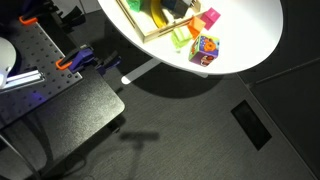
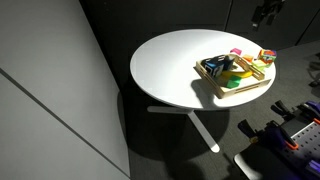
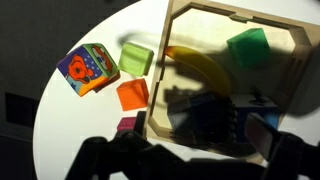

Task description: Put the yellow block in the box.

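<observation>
Wrist view. The shallow rectangular light-wood box [image 3: 166, 50] lay to the right on the round white tabletop [image 3: 80, 120]. Outside its left rim lay the small lime-yellow block [image 3: 135, 58], between that rim and the multicoloured cube [image 3: 88, 70]. An orange block [image 3: 132, 94] lay just below the lime-yellow block. A green block [image 3: 247, 47] lay inside the box.

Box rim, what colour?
Light, pale wood all round the box; it shows best in the wrist view.
</observation>
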{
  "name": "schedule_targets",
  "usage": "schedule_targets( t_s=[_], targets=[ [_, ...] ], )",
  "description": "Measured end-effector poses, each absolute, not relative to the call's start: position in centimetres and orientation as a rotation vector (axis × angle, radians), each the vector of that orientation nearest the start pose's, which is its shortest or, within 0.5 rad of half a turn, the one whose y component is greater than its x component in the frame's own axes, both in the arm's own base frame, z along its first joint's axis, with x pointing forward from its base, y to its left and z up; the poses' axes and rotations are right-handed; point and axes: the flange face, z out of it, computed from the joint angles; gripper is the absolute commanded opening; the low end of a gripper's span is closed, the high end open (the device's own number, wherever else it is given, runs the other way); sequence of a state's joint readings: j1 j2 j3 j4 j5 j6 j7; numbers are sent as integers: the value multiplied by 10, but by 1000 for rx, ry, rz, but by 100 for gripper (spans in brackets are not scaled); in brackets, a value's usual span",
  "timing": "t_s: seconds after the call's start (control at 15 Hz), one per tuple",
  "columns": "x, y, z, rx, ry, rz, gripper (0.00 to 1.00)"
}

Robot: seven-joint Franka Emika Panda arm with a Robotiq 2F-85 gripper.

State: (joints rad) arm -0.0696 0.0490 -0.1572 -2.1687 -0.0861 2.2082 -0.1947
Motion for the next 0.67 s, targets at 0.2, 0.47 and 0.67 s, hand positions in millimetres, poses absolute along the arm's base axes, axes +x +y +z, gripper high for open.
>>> schedule_targets(
  t_s=[0.2, 0.47, 0.67],
  targets=[
    [530, -140, 355, -3229, 13, 95, 100],
    [527, -162, 337, -3228, 73, 152, 100],
    [523, -178, 328, -3226, 117, 165, 100]
  ],
)
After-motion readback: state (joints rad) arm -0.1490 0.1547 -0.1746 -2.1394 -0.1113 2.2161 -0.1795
